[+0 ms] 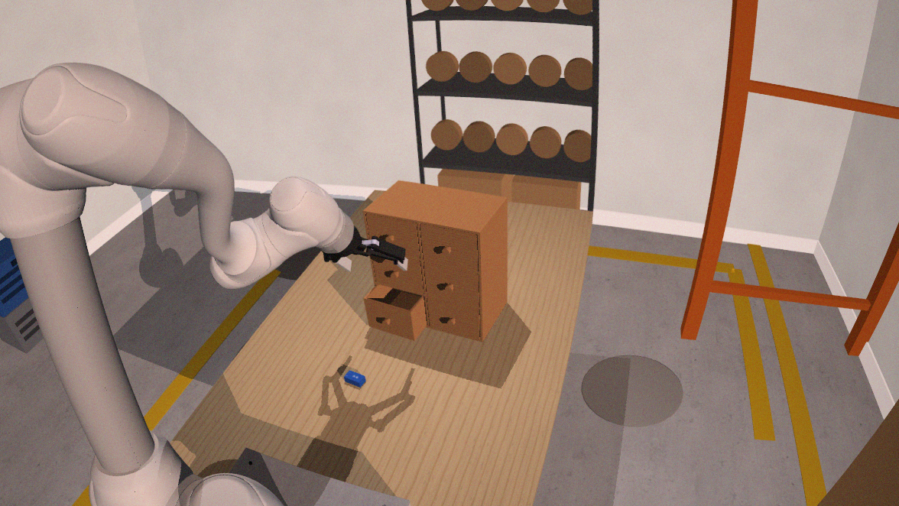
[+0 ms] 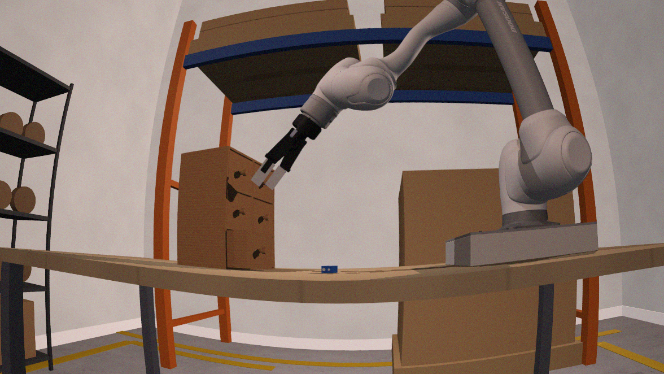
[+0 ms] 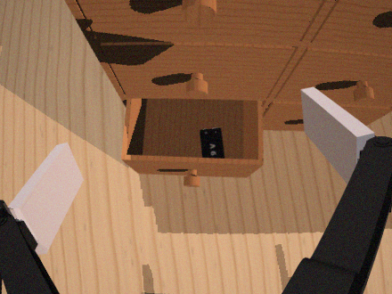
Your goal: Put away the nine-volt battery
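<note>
The small brown chest (image 1: 440, 257) stands on the wooden table, with two columns of three drawers. Its bottom left drawer (image 1: 394, 311) is pulled out; the wrist view shows it (image 3: 192, 138) holding a dark nine-volt battery (image 3: 212, 142). The other drawers are pushed in. A blue nine-volt battery (image 1: 355, 377) lies on the table in front of the chest; it also shows in the exterior view (image 2: 328, 269). My gripper (image 1: 393, 256) is open and empty, hovering in front of the upper left drawers, above the open drawer; it also shows in the exterior view (image 2: 268, 177).
A black shelf rack (image 1: 506, 94) with brown rolls stands behind the table. An orange rack frame (image 1: 786, 188) is to the right. The arm's grey base block (image 2: 520, 246) sits on the table's near end. A big cardboard box (image 2: 446, 260) stands beside the table.
</note>
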You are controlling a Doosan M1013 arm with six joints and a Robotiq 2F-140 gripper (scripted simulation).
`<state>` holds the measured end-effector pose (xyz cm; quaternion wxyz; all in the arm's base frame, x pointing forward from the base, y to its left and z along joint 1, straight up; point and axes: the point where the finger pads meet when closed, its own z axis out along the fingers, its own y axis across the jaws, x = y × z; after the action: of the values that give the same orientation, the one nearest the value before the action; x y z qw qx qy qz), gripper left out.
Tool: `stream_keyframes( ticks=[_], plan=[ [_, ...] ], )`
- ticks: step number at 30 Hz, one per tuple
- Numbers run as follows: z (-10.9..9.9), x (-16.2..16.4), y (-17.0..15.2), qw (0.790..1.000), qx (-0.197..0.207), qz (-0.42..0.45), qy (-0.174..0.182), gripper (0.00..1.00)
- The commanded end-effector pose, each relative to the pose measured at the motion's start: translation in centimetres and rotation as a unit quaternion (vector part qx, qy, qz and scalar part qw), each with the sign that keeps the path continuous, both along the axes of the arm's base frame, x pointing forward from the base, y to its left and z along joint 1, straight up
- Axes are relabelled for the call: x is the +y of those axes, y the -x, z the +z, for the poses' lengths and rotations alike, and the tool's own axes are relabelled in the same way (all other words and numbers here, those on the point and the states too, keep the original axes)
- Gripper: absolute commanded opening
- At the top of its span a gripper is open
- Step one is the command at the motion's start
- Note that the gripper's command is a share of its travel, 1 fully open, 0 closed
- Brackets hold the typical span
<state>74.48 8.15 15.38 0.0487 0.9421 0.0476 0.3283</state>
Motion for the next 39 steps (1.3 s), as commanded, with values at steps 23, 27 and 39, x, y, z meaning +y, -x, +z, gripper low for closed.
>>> stream_keyframes(
  ticks=[23, 27, 39],
  plan=[
    [-0.1, 0.1, 0.1, 1.0, 0.002, -0.001, 0.0, 1.0],
    [0.1, 0.1, 0.4, 1.0, 0.011, -0.004, -0.002, 1.0],
    [3.2, 0.6, 3.4, 0.992, 0.114, -0.041, -0.025, 1.0]
  ],
)
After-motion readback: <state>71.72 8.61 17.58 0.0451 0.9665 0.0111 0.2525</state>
